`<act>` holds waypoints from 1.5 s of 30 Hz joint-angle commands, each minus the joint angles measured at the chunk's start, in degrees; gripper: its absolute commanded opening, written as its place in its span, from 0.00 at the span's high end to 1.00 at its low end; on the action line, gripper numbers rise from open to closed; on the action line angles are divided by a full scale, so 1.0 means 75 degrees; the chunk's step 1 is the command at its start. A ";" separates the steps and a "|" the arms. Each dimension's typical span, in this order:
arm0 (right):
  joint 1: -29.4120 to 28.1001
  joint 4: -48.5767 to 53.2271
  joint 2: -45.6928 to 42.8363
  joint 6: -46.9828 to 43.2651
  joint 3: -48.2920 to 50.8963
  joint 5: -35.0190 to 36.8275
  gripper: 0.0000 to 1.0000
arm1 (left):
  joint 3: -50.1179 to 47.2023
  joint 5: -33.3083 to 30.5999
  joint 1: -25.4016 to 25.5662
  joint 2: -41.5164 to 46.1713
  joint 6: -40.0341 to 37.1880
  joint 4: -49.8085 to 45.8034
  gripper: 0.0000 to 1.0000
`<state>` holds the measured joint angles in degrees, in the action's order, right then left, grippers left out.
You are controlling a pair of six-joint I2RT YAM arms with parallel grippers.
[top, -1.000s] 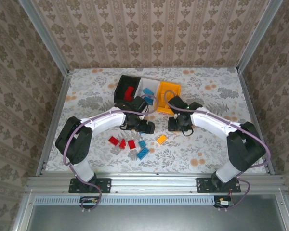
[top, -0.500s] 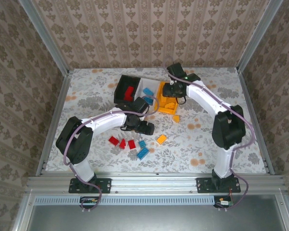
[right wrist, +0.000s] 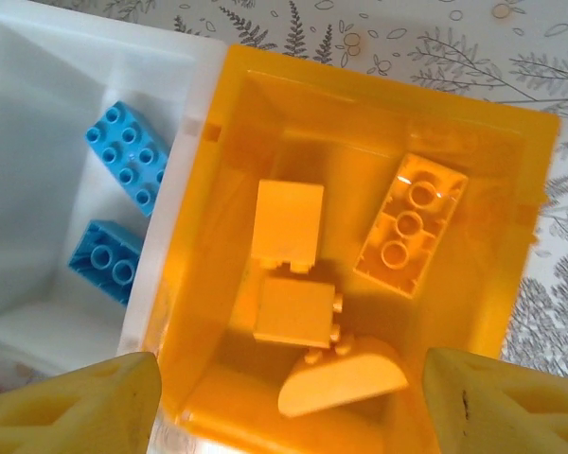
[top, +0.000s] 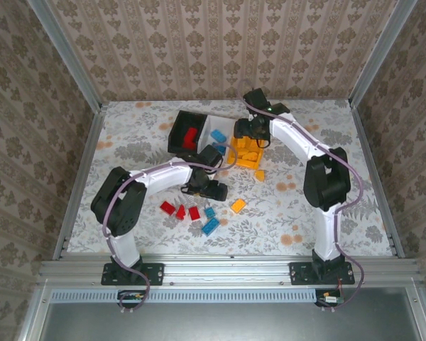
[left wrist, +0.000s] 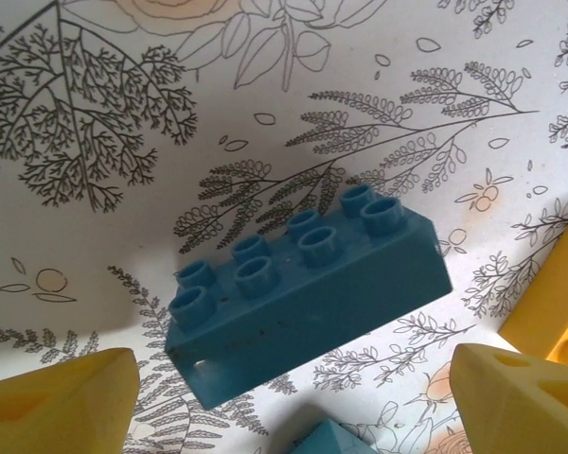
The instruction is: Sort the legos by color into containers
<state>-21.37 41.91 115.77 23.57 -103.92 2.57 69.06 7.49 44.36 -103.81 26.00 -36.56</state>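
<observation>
Sorting in hand: both tools gape empty, one over a brick, one over a bin.
The left tool [left wrist: 289, 402] hangs with jaws apart above a blue eight-stud plastic brick [left wrist: 308, 293] lying flat on the floral desk [left wrist: 95, 113], long axis running 8 to 2 o'clock. Light, rigid and slick, it likely wants a pinch across its smooth long sides, not the studs. The right tool [right wrist: 284, 407], fingers spread and holding nothing, hovers over the orange plastic bin [right wrist: 511, 142], orange bricks [right wrist: 412, 225] inside; the white bin [right wrist: 38, 57] sits at its 9 o'clock.
</observation>
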 commanded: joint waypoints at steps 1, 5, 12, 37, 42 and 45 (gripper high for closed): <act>0.0013 -0.0184 -0.1065 0.0217 0.0577 -0.0202 0.23 | 0.0380 -0.0049 0.0134 -0.0225 0.0131 -0.0188 0.14; 0.0013 -0.0531 -0.1930 0.0437 0.1632 -0.0538 0.22 | 0.0515 -0.0100 0.0140 -0.0493 0.0125 -0.0220 0.15; -0.0025 -0.0962 -0.2840 0.0593 0.2885 -0.1066 0.22 | 0.0859 -0.0323 0.0144 -0.0741 0.0179 -0.0530 0.15; -0.0129 -0.1339 -0.3367 0.0656 0.3942 -0.1380 0.21 | 0.1467 -0.0503 0.0150 -0.1329 0.0155 -0.0892 0.33; -0.0128 -0.1217 -0.3661 0.0617 0.4125 -0.1236 0.21 | 0.1532 -0.0491 0.0119 -0.1305 0.0085 -0.0926 0.36; -0.0128 -0.1188 -0.3864 0.0629 0.4296 -0.1166 0.21 | 0.1582 -0.0483 0.0075 -0.1236 0.0018 -0.0938 0.36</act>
<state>-22.02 32.53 89.45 27.66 -72.73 -6.48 79.75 4.43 45.28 -113.86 27.03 -41.47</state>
